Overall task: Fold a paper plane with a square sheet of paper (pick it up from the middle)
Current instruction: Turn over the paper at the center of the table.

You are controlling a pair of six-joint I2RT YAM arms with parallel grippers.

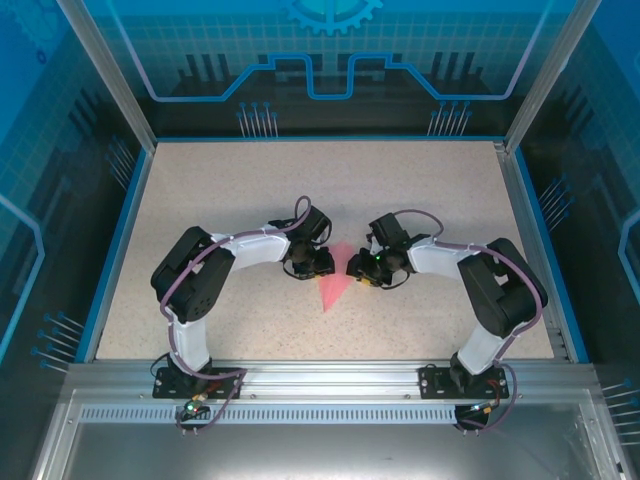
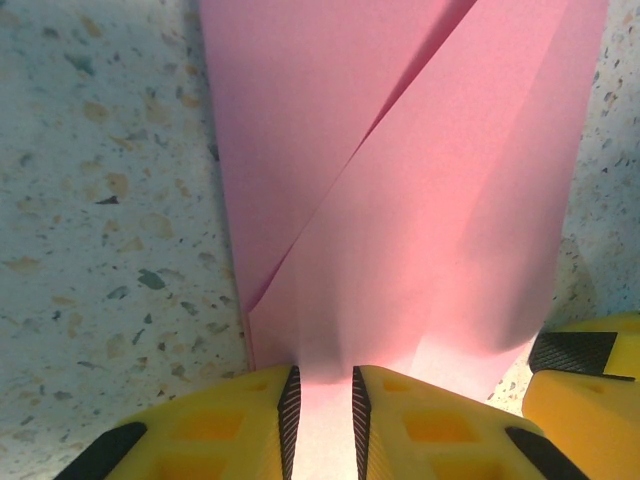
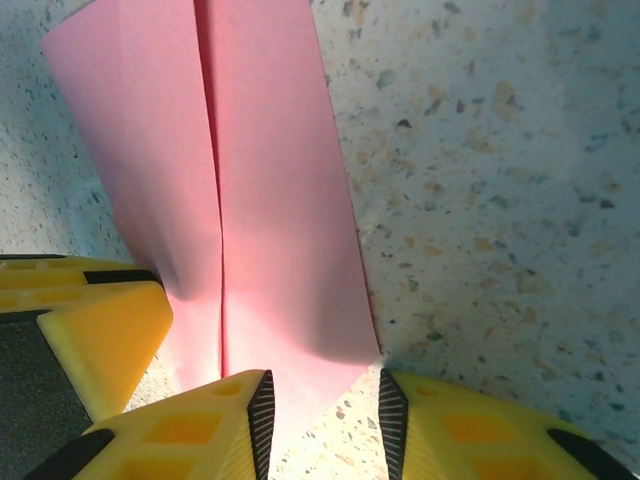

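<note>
The pink sheet of paper (image 1: 338,284) lies on the speckled table between my two grippers. It is folded into a narrow dart whose tip points toward the near edge. In the left wrist view the paper (image 2: 400,200) shows overlapping diagonal flaps. My left gripper (image 2: 320,420) sits low over its wide end, jaws a narrow gap apart, with paper lying flat under the gap. In the right wrist view a centre crease runs along the paper (image 3: 270,200). My right gripper (image 3: 325,425) stands open over one corner. From above, the left gripper (image 1: 322,263) and right gripper (image 1: 362,270) flank the paper.
A yellow finger of the right gripper (image 2: 580,375) shows at the lower right of the left wrist view. A left gripper finger (image 3: 95,335) shows at the left of the right wrist view. Blue rims (image 1: 115,250) and an aluminium rail (image 1: 320,372) border the table.
</note>
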